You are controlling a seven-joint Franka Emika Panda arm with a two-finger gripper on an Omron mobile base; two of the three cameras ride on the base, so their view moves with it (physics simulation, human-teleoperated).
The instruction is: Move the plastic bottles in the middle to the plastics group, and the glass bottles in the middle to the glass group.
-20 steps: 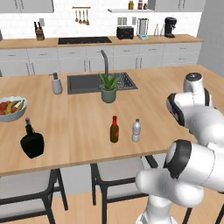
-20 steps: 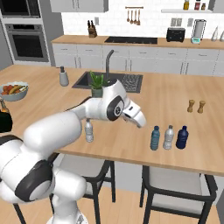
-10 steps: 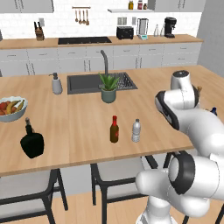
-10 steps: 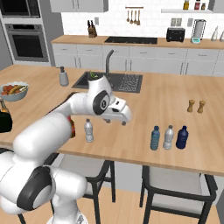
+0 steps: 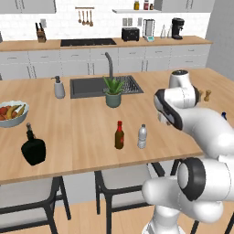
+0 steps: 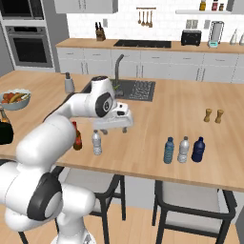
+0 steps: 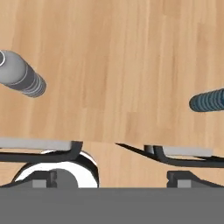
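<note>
A whitish plastic bottle [image 6: 96, 142] and a slim brown glass bottle [image 5: 119, 135] with a red cap stand side by side near the middle of the counter's front edge. My gripper [image 6: 115, 128] hovers open and empty just right of the whitish bottle [image 5: 142, 136], well above the wood. In the hand view that bottle [image 7: 22, 76] lies to the left and a blue-tinted bottle [image 7: 208, 100] to the right. The plastics group [image 6: 183, 149] is three small bottles, the blue-tinted one [image 6: 169, 150] on its left. The squat black glass bottle [image 5: 33, 148] sits far left.
A fruit bowl [image 5: 11, 112], a grey soap dispenser [image 5: 59, 87], a potted plant [image 5: 113, 91] and the sink [image 5: 91, 87] lie behind the bottles. Two brown shakers [image 6: 213, 115] stand behind the plastics group. Stools [image 5: 119, 178] are tucked under the counter's front edge.
My arm has swung from near the plastics group toward the middle bottles, bringing the open gripper close to the whitish bottle. No bottle has moved.
</note>
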